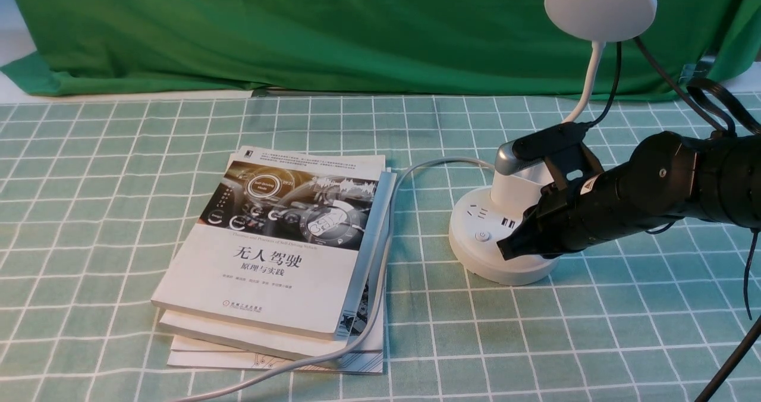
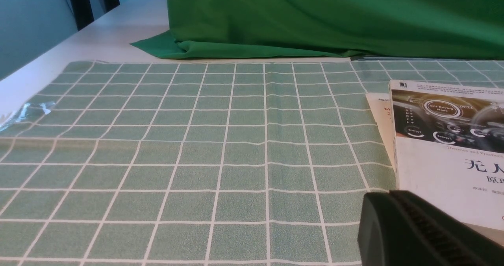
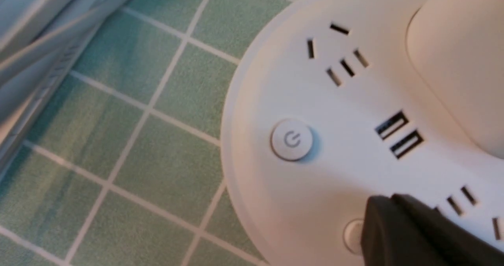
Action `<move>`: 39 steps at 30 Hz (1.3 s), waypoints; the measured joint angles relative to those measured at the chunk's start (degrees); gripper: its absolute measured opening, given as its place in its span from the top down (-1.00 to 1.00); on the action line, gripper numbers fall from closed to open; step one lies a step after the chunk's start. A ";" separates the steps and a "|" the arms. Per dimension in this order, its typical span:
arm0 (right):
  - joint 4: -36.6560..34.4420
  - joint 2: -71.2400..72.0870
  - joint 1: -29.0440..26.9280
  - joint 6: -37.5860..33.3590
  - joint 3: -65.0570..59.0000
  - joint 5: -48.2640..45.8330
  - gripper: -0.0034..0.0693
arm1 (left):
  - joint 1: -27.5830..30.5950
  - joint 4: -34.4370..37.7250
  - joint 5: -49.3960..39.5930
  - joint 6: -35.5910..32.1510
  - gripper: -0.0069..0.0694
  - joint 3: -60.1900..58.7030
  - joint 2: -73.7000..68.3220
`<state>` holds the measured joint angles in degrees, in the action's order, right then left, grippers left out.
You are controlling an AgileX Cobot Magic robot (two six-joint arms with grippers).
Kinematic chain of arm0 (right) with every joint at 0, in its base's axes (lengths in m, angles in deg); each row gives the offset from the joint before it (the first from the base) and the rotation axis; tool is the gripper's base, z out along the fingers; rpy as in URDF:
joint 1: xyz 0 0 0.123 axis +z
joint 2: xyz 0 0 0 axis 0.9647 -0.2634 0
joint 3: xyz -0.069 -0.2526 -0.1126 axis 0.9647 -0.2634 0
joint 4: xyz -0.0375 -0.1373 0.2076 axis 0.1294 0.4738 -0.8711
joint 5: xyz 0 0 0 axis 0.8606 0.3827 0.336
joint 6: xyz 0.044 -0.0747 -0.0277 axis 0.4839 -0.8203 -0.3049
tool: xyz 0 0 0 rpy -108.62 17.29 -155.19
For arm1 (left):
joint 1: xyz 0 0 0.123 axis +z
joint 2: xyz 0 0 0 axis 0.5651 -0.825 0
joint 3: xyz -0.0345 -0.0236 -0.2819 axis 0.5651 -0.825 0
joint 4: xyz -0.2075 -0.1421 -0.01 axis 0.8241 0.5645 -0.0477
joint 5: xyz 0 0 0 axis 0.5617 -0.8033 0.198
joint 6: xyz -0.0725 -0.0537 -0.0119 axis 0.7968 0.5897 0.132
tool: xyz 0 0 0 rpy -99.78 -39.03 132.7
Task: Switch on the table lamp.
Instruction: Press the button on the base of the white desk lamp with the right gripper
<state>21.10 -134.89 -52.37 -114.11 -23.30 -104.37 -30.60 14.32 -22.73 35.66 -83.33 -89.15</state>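
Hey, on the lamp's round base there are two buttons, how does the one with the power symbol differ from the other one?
The power-symbol button is fully in view with nothing over it. The second button is partly covered by the black tip of the right hand. The first shows a clear icon, while any marking on the second is hidden. Both are round, pale and set in the top of the white lamp base.

White book (image 2: pixel 445 159) beside left pincer (image 2: pixel 413 226)
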 joint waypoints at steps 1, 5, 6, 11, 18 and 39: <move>0.00 0.00 0.00 0.00 0.00 0.05 0.82 | 0.00 0.00 0.00 0.00 0.76 0.00 0.00; 0.00 0.00 0.00 0.00 0.00 0.03 0.82 | 0.00 0.00 0.00 0.00 0.76 0.00 0.00; 0.00 0.00 0.00 0.00 0.00 0.03 0.82 | 0.00 0.00 0.00 0.00 0.76 0.00 0.00; 0.00 0.00 0.00 0.00 0.00 0.03 0.82 | 0.00 0.00 0.00 0.00 0.76 0.00 0.00; 0.00 -0.05 0.00 -0.12 -0.06 0.30 0.82 | 0.00 0.00 0.00 0.00 0.76 0.00 0.00; -0.29 -1.09 1.14 -0.12 -0.76 2.52 0.81 | 0.00 0.00 0.00 0.00 0.76 0.00 0.00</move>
<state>20.81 -135.98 -51.23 -114.23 -24.06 -101.85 -30.60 14.32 -22.73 35.66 -83.33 -89.15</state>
